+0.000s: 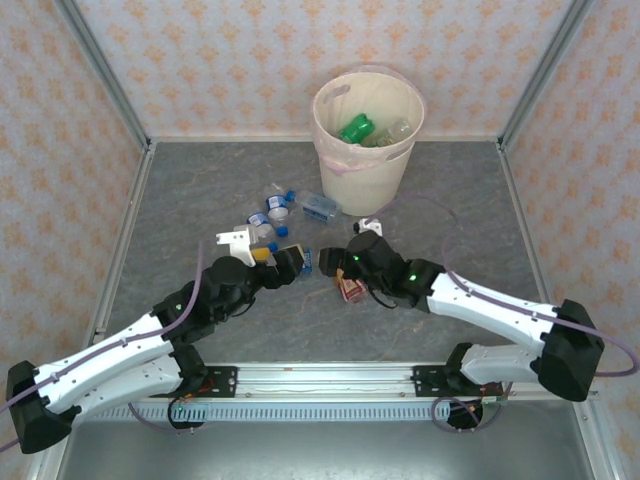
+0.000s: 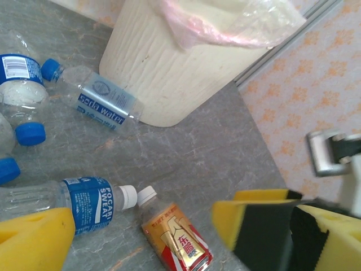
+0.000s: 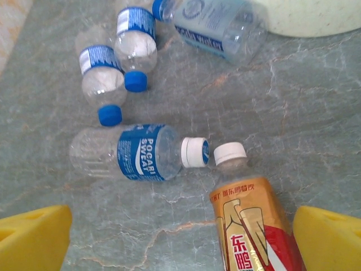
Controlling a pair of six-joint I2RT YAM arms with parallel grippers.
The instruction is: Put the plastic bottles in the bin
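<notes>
The cream bin (image 1: 365,150) with a pink liner stands at the back and holds a green bottle (image 1: 357,128) and a clear one. Several clear blue-capped bottles (image 1: 280,208) lie on the table in front of it. My left gripper (image 1: 292,262) hovers open; in its wrist view a Pocari Sweat bottle (image 2: 84,203) and the gold-red bottle (image 2: 177,240) lie between the yellow pads (image 2: 34,240). My right gripper (image 1: 333,262) is open too, low over the gold-red bottle (image 3: 254,226), which lies near its right pad (image 3: 327,240). The two white caps almost touch.
Patterned walls with metal posts close in the grey marbled table (image 1: 450,210) on three sides. Another clear blue-labelled bottle (image 2: 101,101) lies against the bin's base (image 2: 163,73). The two grippers face each other a few centimetres apart at mid-table.
</notes>
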